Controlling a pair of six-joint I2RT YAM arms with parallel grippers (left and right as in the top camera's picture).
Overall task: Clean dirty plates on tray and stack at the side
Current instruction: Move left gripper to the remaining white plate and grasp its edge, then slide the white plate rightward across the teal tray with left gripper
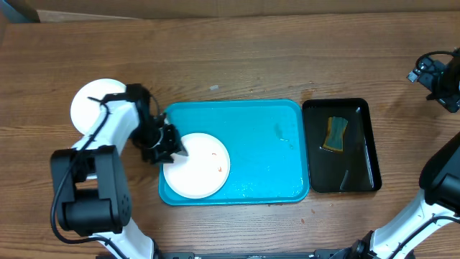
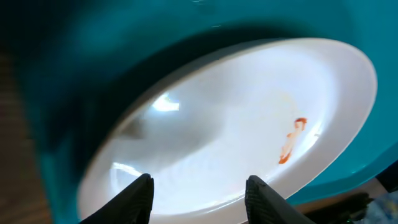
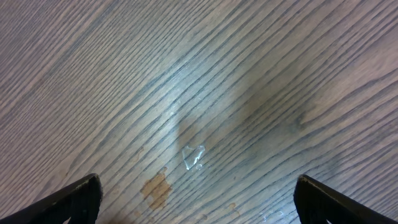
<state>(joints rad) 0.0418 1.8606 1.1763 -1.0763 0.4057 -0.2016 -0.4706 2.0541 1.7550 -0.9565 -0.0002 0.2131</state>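
1. Lowest in the left wrist view, the left gripper hangs at the near rim of a white plate. Its jaws are about half spread with nothing between them, which reads as lining up on the rim rather than gripping it.
2. That plate lies in the lower left corner of the turquoise tray. An orange-brown smudge right of its centre suggests it is not yet wiped.
3. At the upper left of the overhead view, a second white plate sits on the wood outside the tray, partly under the left arm. This is probably the stacking spot.
4. Right of the tray, a black tray holds a sponge, likely the wiping tool, placed on the right arm's side.
5. Far upper right, the right gripper is spread wide and empty over bare table, well apart from the sponge.
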